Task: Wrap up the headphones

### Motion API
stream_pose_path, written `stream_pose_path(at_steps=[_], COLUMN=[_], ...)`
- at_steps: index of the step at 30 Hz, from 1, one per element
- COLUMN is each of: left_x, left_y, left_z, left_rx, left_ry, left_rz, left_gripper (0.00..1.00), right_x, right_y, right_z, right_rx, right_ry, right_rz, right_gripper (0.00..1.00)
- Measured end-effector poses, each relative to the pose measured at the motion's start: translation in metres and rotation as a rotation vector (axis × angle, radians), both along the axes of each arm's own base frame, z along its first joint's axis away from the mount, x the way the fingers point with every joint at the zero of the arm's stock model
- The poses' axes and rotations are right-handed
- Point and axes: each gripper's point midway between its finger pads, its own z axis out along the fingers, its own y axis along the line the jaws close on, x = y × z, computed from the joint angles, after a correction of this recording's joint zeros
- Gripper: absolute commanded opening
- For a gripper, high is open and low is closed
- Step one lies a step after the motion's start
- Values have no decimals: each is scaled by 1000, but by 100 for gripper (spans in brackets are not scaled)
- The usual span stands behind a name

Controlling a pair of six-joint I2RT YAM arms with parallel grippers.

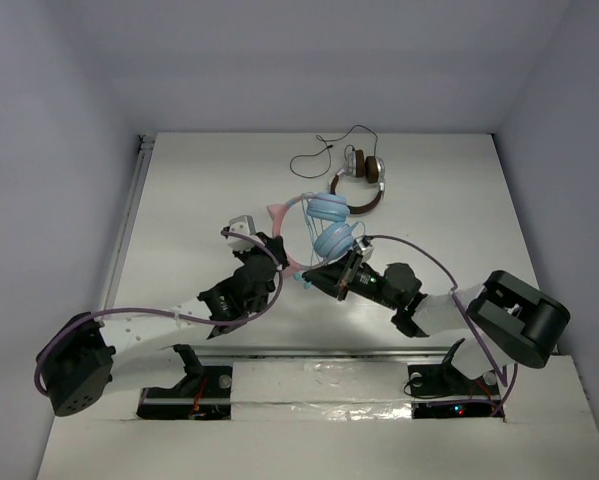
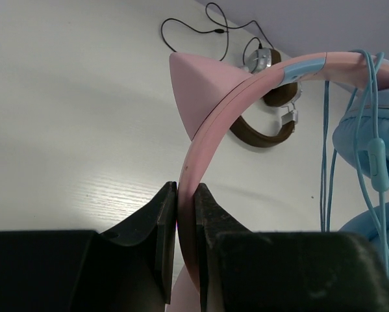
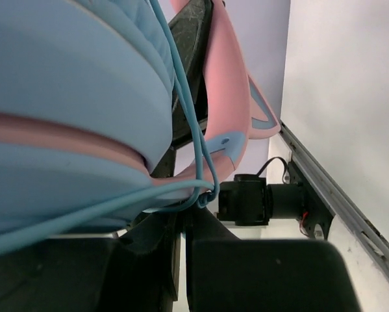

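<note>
The headphones (image 1: 324, 225) are held above the middle of the table (image 1: 194, 195), between the two arms, with the light blue ear cups (image 1: 329, 208) stacked one above the other on the far side. The pink headband (image 2: 210, 133) is pinched by the left gripper (image 2: 186, 195): its jaws are pressed onto the band from both sides, just below a cat ear (image 2: 197, 88). The thin blue cable (image 2: 325, 143) is seen hanging in several strands beside the cups. The right gripper (image 3: 181, 224) is set close under a cup, its jaws pressed together. A loop of the cable is bent right at their tips, but whether it is pinched there cannot be told. A second pair, the brown headphones (image 1: 367, 185), is laid flat farther back on the table, with its black cord (image 1: 324, 150) trailed toward the far edge
</note>
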Motion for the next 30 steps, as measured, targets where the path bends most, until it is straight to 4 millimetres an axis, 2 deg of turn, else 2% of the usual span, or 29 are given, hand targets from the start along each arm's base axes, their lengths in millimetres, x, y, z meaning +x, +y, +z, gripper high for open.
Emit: stream_pose_path(at_steps=[5,14,16,19,21,23,30], left_x=[-3,-13,-15,-15,-14,-12,-10], left_y=[1,10,11,10,8,5,-1], left_z=[-21,-57,-64,-69,-69,-68,-74], left_rx=[48,201,230,245,250,251,268], left_ry=[30,84,97,105,108,108,122], left_rz=[61,115,112,111,111,112,102], left_gripper=[0,0,0,0,0,0,0], right_x=[10,27,27,31,36,40,44], right_y=[-5,-7,-7,-10,-13,-14,-15], right_z=[-15,-81,-90,-92,-91,-90,-86], right_rx=[5,-44,-51,-37,-22,-9,13], right_ry=[112,382,416,443,451,454,459], right_rz=[-62,-179,-196,-233,-265,-284,-303], right_gripper=[5,9,10,14,21,21,40])
